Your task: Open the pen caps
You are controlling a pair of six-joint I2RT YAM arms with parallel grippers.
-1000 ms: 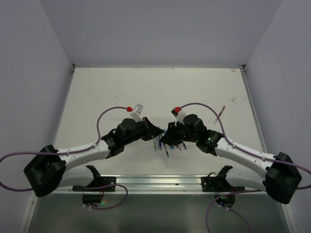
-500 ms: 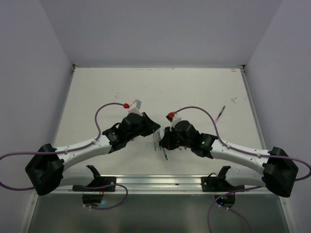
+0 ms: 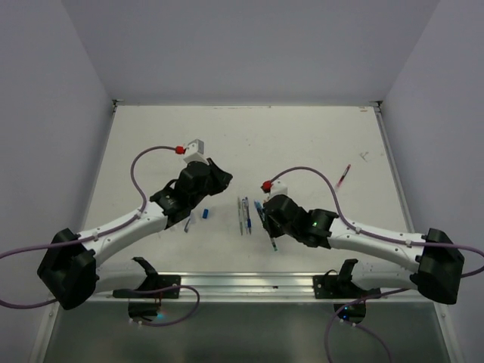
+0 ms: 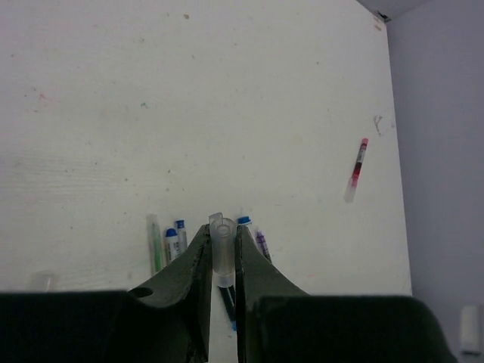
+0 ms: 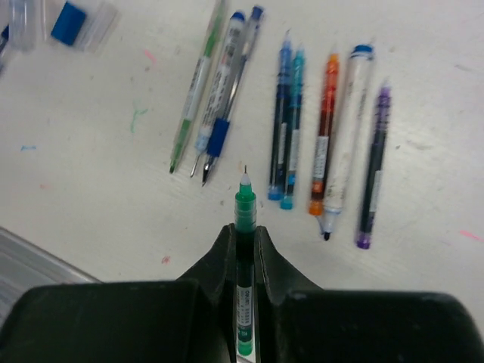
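Note:
My left gripper (image 4: 223,231) is shut on a short clear pen cap (image 4: 223,251), held above the table with its round end facing the camera. In the top view the left gripper (image 3: 221,178) hangs left of the row of pens (image 3: 243,216). My right gripper (image 5: 243,231) is shut on a green pen (image 5: 243,206) whose bare needle tip sticks out past the fingertips; in the top view the right gripper (image 3: 262,214) is over the right part of the row. A loose blue pen cap (image 3: 205,215) lies on the table, also seen as the blue pen cap (image 5: 72,20).
Several uncapped pens lie side by side below the right gripper: two blue pens (image 5: 284,121), an orange pen (image 5: 326,128), a white marker (image 5: 347,128), a purple pen (image 5: 374,170). A red pen (image 3: 344,176) lies alone at the far right. A metal rail (image 3: 242,283) runs along the near edge.
The two grippers were together over the pens; now the left has drawn back to the upper left with the clear cap. The right keeps the green pen, shut tighter on it.

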